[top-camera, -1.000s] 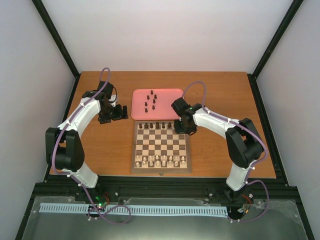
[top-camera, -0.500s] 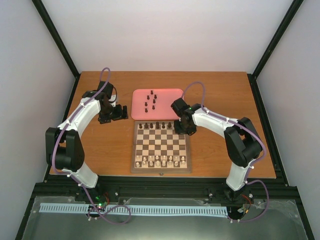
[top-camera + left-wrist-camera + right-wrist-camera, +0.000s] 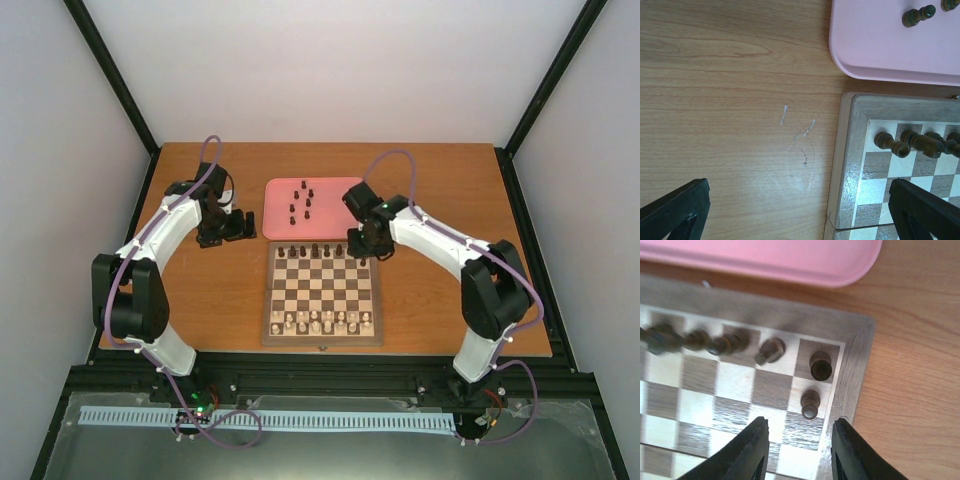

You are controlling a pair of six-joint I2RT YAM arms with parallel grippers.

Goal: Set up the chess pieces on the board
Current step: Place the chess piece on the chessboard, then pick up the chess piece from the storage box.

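Note:
The board (image 3: 322, 345) lies at the table's middle, and its far right corner shows in the right wrist view (image 3: 852, 365). Several dark chess pieces (image 3: 315, 250) stand along its far row. A dark pawn (image 3: 810, 404) stands one square nearer, in front of the corner piece (image 3: 820, 365). More dark pieces (image 3: 303, 203) stand on the pink tray (image 3: 340, 225). My right gripper (image 3: 800, 422) is open and empty just above that pawn, over the far right corner (image 3: 360, 243). My left gripper (image 3: 800, 202) is open and empty over bare table left of the board (image 3: 238, 225).
Pale cream pieces (image 3: 322, 320) fill the board's two near rows. The pink tray sits right behind the board, its corner in the left wrist view (image 3: 875, 55). Bare wooden table (image 3: 220, 300) lies left and right of the board.
My right gripper has risen over the board's far right corner. A dark pawn now stands uncovered there. The left arm has not moved.

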